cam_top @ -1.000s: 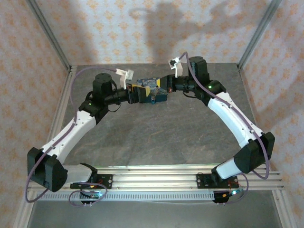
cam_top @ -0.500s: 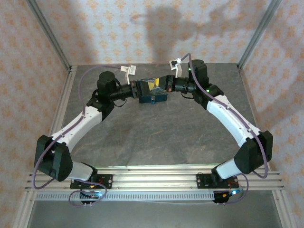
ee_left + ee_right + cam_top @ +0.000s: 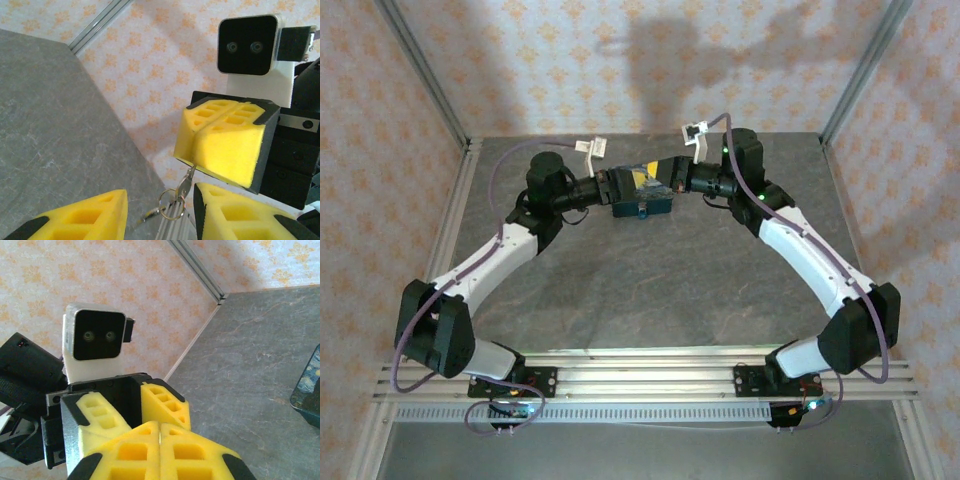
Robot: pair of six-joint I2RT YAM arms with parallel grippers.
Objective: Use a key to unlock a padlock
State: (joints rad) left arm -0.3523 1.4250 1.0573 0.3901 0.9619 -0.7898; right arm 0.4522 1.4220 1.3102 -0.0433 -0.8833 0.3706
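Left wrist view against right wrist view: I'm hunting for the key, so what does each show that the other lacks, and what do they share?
Left wrist view: the key and its ring hanging below the right gripper's shut yellow pads, seen in the gap between the left gripper's open fingers. Right wrist view: a corner of the blue box at the right edge, and the left gripper head-on. Both: the grey table, the patterned wall, and the yellow-padded fingers of both grippers.
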